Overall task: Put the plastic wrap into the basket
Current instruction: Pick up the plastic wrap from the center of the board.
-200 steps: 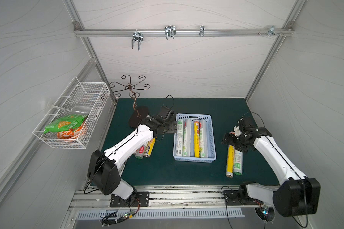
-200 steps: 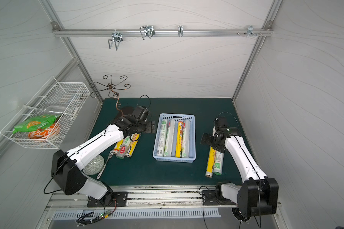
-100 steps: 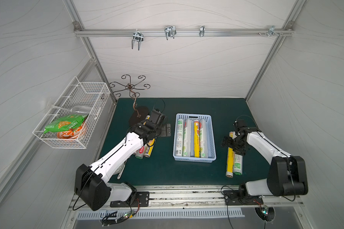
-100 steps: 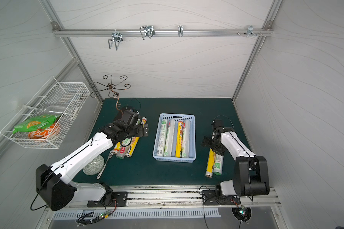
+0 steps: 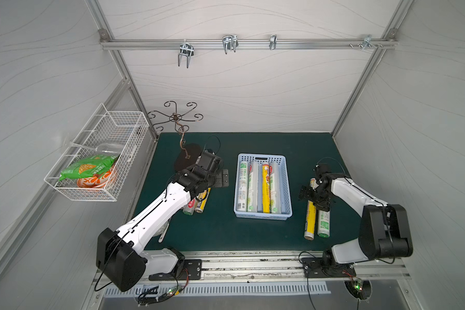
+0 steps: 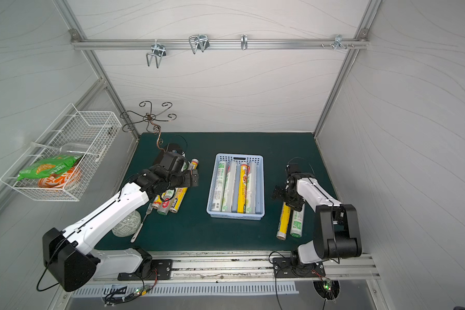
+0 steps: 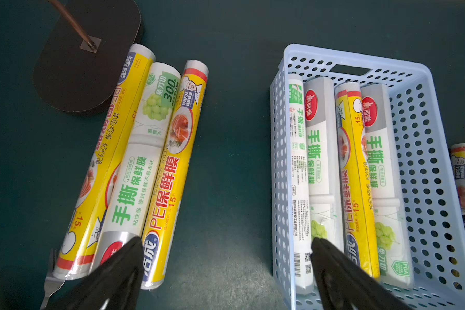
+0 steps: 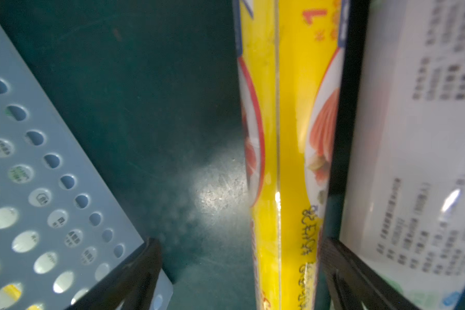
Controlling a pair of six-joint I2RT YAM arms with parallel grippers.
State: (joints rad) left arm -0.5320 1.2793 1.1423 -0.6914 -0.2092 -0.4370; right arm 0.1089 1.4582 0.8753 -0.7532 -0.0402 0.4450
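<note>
- Left hand (image 7: 226, 241), spread and empty, hovers between three plastic wrap rolls (image 7: 145, 161) on the surface (image 7: 226, 107) and the basket (image 7: 387, 62).
- The basket holds four rolls (image 5: 265, 188).
- Right hand (image 8: 240, 241), spread, straddles a yellow roll (image 8: 287, 134) right of the basket.

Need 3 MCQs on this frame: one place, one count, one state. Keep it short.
1. The two rolls by the right gripper lie, relative to the basket: A inside; B outside, on the mat; C on its rim.
2. Rolls inside the basket: A two; B four; C six.
3. Left gripper: A open, empty; B shut on a roll; C shut on the basket rim.
1B: both lie on the mat beside it. 2B: four lie side by side. 3A: jaws wide apart, nothing between.
</note>
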